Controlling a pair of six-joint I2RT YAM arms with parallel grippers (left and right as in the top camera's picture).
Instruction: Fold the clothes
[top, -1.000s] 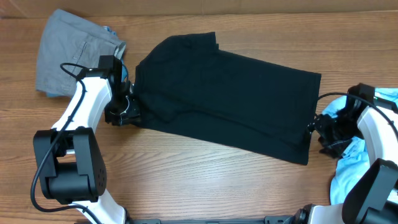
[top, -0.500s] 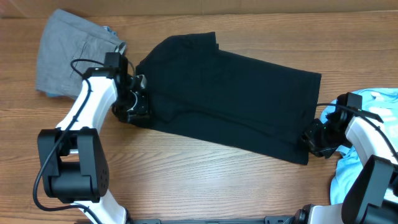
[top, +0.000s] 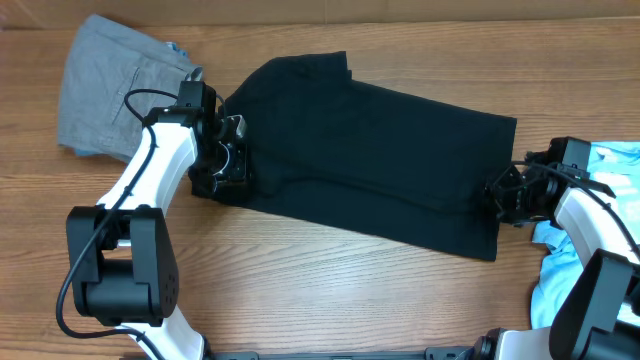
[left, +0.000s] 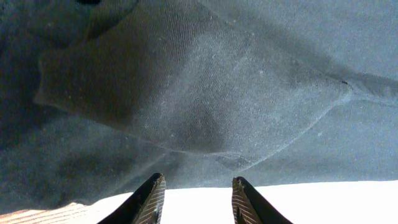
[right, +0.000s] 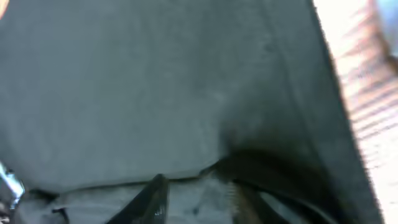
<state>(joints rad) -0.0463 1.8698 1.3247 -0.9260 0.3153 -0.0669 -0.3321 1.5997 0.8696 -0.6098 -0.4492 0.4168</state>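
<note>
A black shirt (top: 370, 150) lies spread flat across the middle of the wooden table. My left gripper (top: 232, 150) is at its left edge, by the sleeve. In the left wrist view the jaws (left: 198, 183) are open and empty, with the black fabric (left: 186, 93) just ahead of the tips. My right gripper (top: 498, 195) is at the shirt's right hem. The right wrist view is blurred; its jaws (right: 199, 190) look open, with the hem edge of the shirt (right: 155, 81) at the fingertips.
A folded grey garment (top: 110, 85) lies at the back left, close behind the left arm. A light blue garment (top: 570, 265) is bunched at the right edge, under the right arm. Bare wood (top: 330, 290) runs along the front.
The left gripper has moved right and back onto the shirt's left edge. The right gripper has moved left to the shirt's right hem, then a little back.
</note>
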